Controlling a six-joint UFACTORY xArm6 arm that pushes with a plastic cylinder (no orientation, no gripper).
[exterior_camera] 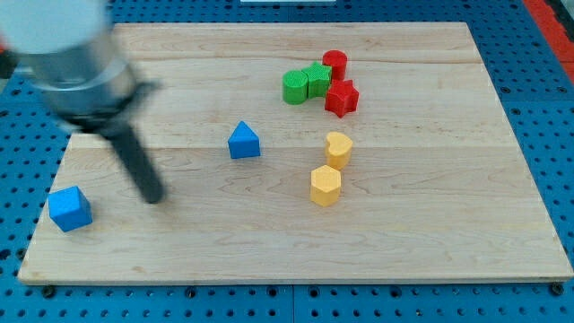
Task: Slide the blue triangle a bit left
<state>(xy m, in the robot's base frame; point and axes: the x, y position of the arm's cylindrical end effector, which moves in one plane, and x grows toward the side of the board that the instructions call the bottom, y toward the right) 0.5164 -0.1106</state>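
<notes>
One blue triangle [244, 141] awaits us; our jawless rod's tip [154, 196] sits well to its left, wrong side for pushing leftward.

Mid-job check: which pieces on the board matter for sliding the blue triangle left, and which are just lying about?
In the job:
blue triangle, mid-board
my tip, to the triangle's left and lower in the view, apart from it

Lying about:
blue cube
two green blocks
red cylinder
red block
yellow heart
yellow hexagon
</notes>
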